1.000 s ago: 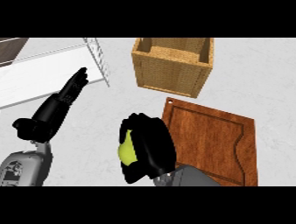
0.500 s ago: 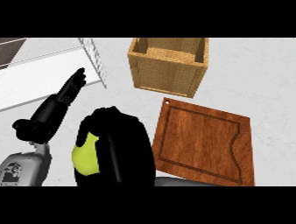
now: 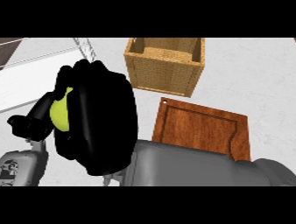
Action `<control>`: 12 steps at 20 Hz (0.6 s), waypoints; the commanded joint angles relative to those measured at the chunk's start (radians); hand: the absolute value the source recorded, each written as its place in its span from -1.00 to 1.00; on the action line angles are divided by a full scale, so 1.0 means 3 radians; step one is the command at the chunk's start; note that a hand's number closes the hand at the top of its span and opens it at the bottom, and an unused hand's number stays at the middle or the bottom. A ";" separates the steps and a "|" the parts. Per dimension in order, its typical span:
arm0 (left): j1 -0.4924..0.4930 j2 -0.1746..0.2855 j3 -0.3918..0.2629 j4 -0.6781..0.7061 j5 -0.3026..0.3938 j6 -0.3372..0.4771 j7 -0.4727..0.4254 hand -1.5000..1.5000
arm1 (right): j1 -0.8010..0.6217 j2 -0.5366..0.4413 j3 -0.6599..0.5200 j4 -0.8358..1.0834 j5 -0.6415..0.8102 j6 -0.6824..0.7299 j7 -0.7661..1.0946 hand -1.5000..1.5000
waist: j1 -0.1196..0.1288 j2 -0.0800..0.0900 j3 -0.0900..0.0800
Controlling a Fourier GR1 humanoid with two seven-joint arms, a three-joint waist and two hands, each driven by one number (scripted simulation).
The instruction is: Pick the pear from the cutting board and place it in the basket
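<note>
Head view: right hand (image 3: 102,118) clenched round the pear (image 3: 61,114), at 9 o'clock from the cutting board (image 3: 202,129). Basket (image 3: 167,65) on the counter (image 3: 260,78) at 12 o'clock from the board. Left hand (image 3: 28,126) mostly hidden; state cannot be told.

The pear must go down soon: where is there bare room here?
The cutting board lies bare, the basket shows nothing inside, and the counter right of both is free. It is crowded at the left, where the right hand holding the pear overlaps the left hand.

Counter (image 3: 267,87) bears basket (image 3: 167,70), cutting board (image 3: 202,129).
</note>
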 commanded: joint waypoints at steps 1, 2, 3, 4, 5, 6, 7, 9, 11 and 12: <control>-0.0079 -0.0079 -0.0023 -0.0002 0.0014 0.0045 0.0102 0.00 | -0.0328 0.0040 -0.0177 0.0356 -0.0053 -0.0173 0.0639 1.00 | -0.0013 0.0015 0.0003; -0.0073 -0.0071 -0.0041 -0.0043 0.0019 0.0020 0.0110 0.00 | -0.0530 0.0040 -0.0310 0.0428 -0.0081 -0.0102 0.0708 1.00 | 0.0010 0.0007 0.0001; -0.0008 0.0054 0.0078 0.0024 0.0061 -0.0054 -0.0053 0.00 | -0.0482 0.0040 -0.0212 0.0586 0.0027 -0.0279 0.0683 1.00 | 0.0022 0.0019 -0.0001; 0.0015 0.0005 -0.0024 -0.0081 -0.0002 -0.0027 0.0024 0.00 | -0.0496 0.0040 -0.0422 0.0759 -0.0004 -0.0247 0.0496 1.00 | 0.0010 0.0023 0.0003; -0.0146 0.0017 0.0036 -0.0023 0.0044 -0.0016 0.0146 0.00 | -0.0623 0.0040 -0.0473 0.0876 -0.0028 -0.0253 0.0498 1.00 | 0.0005 0.0028 0.0003; 0.0031 -0.0037 -0.0046 -0.0014 -0.0074 0.0045 -0.0016 0.00 | -0.0698 0.0040 -0.0614 0.0956 -0.0028 -0.0249 0.0484 1.00 | 0.0006 0.0028 0.0002; -0.0017 -0.0013 -0.0011 0.0040 -0.0043 0.0013 -0.0056 0.00 | -0.0809 0.0040 -0.0611 0.0970 0.0020 -0.0246 0.0614 1.00 | -0.0011 0.0021 0.0001; -0.0074 0.0045 0.0063 0.0021 0.0032 -0.0033 0.0020 0.00 | -0.0887 0.0040 -0.0816 0.1243 0.0093 -0.0434 0.0397 1.00 | -0.0011 0.0033 0.0003; 0.0071 -0.0004 0.0015 -0.0033 -0.0002 -0.0008 -0.0052 0.00 | -0.0864 0.0041 -0.0899 0.1461 0.0159 -0.0615 0.0316 1.00 | 0.0004 0.0035 0.0004; -0.0074 0.0047 0.0080 0.0056 0.0040 -0.0043 -0.0037 0.00 | -0.0928 0.0041 -0.0968 0.1555 0.0082 -0.0596 0.0251 1.00 | -0.0012 0.0043 0.0003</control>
